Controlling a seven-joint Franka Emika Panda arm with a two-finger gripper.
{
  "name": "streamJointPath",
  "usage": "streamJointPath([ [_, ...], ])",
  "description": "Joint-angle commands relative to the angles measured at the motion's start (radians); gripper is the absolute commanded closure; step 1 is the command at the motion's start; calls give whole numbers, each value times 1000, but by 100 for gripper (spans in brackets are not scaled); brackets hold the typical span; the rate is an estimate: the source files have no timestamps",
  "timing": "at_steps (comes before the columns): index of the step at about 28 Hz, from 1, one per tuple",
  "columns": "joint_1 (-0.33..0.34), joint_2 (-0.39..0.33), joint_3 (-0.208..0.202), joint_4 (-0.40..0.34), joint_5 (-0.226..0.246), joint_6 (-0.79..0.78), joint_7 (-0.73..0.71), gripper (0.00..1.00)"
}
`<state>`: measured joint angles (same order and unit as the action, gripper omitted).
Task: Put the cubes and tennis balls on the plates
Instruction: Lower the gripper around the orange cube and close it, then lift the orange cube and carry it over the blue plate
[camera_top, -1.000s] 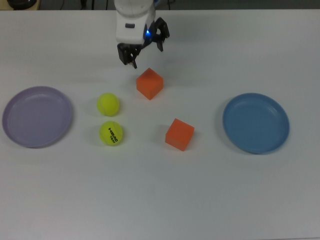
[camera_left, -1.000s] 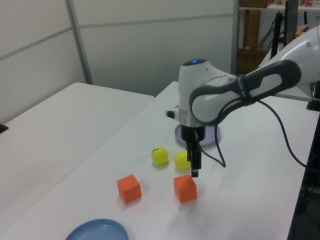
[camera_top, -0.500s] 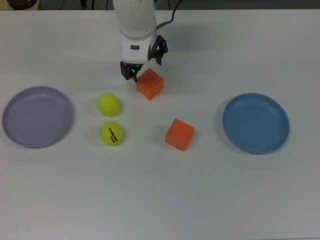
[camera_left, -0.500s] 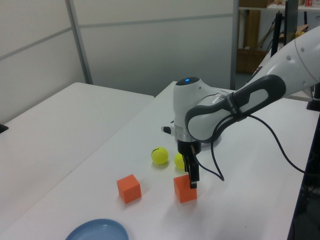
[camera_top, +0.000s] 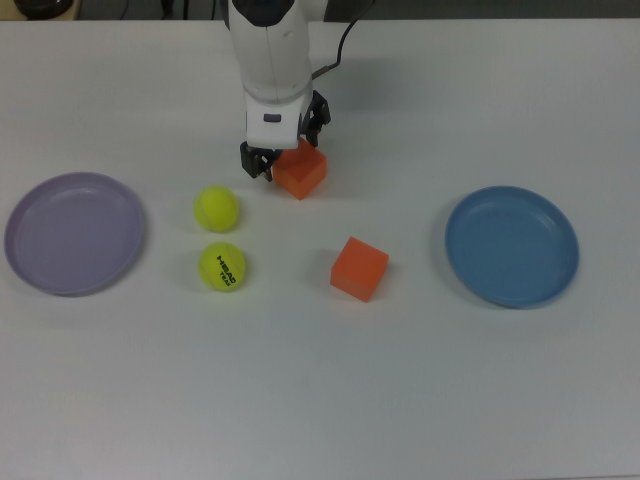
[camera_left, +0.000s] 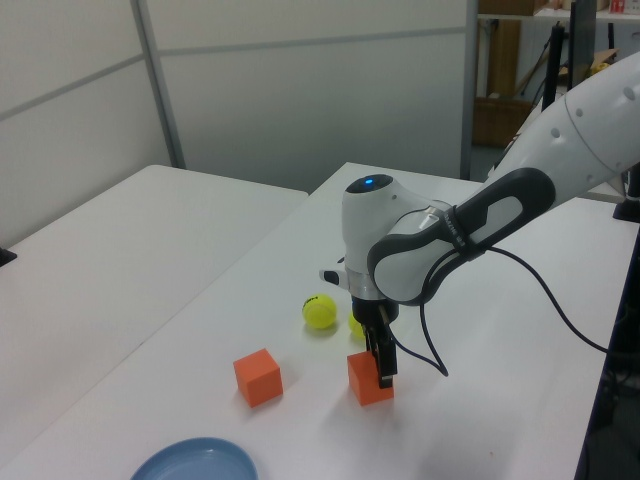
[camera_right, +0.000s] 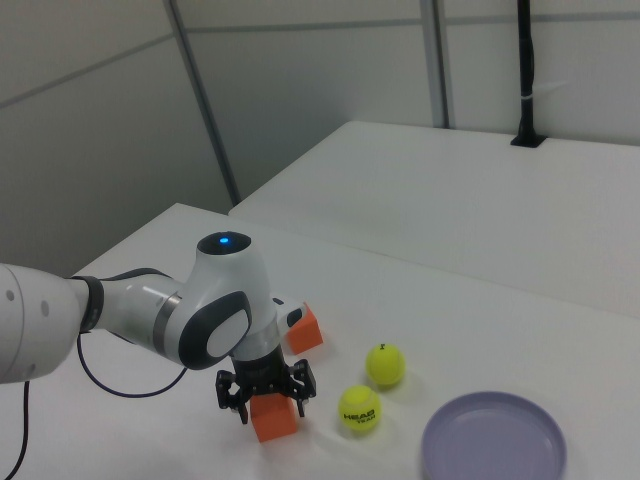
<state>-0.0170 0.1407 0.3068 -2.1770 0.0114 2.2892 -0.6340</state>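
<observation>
I've got the two-finger gripper (camera_top: 285, 153) down over the nearer-to-base solid orange matte cube (camera_top: 303, 172), fingers (camera_top: 255, 160) spread apart w/ one on either side of the cube; can't tell if pads touch its faces yet. Cube sits on the white table (camera_top: 320, 380), not lifted. In the right view the gripper (camera_right: 264, 392) straddles the same cube (camera_right: 274, 419) from above, dark fingers (camera_right: 233, 392) flanking its top. In the left view the gripper (camera_left: 382, 362) is low on the cube (camera_left: 369, 379), one finger (camera_left: 386, 367) in front of the cube's face.

Rel. to the fingers, top view: second orange cube (camera_top: 359, 268) is below and to the top view's right, well apart. Plain fuzzy yellow-green tennis ball (camera_top: 216, 209) is near, just to the top view's lower left of the fingers; the ball w/ black HEAD lettering (camera_top: 222, 266) sits just below that one, a small gap between them. Round pale lilac plate (camera_top: 74, 233) is far to the top view's left of the fingers, round blue plate (camera_top: 511, 245) far to the top view's right; both bare, nothing on them.

Left view: second cube (camera_left: 258, 377) is to the left view's left of the fingers, one ball (camera_left: 319, 312) behind them, blue plate (camera_left: 195, 460) at bottom edge. Right view: both balls (camera_right: 385, 365) (camera_right: 359, 408) to the right view's right of the fingers, lilac plate (camera_right: 493, 440) beyond, second cube (camera_right: 304, 329) partly behind the arm's wrist.
</observation>
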Motion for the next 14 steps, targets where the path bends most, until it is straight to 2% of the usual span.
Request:
streamJointPath([
  [1,8,26,0,16,-22,21,-9,1],
  [3,8,28,5,20,-22,21,-10,5],
  [4,8,28,11,23,-22,19,-10,13],
  [5,8,28,14,23,-22,19,-1,34],
  [6,6,28,17,25,-22,16,2,44],
  [8,6,26,20,25,-22,16,5,53],
  [9,6,28,21,25,-22,16,7,66],
  [11,6,28,23,25,-21,15,10,83],
  [14,6,25,26,25,-21,10,14,100],
])
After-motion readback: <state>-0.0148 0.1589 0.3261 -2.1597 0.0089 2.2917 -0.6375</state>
